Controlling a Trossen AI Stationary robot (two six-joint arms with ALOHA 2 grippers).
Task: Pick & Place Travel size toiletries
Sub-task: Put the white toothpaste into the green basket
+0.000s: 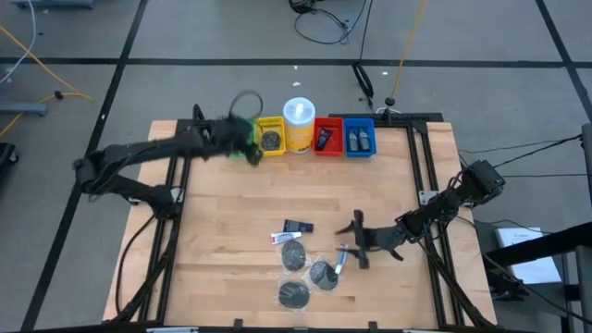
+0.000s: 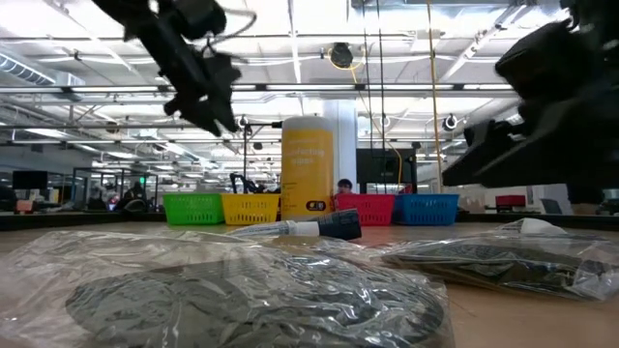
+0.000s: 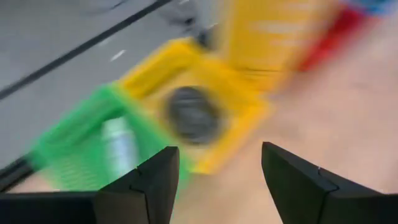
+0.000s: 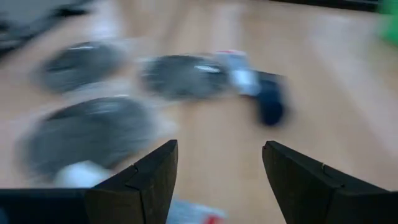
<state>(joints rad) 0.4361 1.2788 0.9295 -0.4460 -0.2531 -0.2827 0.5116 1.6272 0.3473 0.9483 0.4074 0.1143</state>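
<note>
A: What is seen at the left?
B: The left gripper [image 1: 242,139] is held above the green bin [image 1: 245,148], its fingers parted with nothing between them. A dark disc [image 3: 193,114] lies in the yellow bin [image 1: 271,139].

A: And rightward?
B: Bagged discs [image 1: 293,256] and a small tube [image 1: 285,237] lie mid-table. The right gripper [image 1: 356,242] is partly open, empty, just beside them.

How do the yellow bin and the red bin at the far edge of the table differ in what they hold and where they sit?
The yellow bin holds a dark round disc; the red bin holds a small dark bottle. The yellow bin stands left of the white container, by the left gripper; the red bin stands right of it, beside the blue bin. Both are small plastic baskets in one row.
</note>
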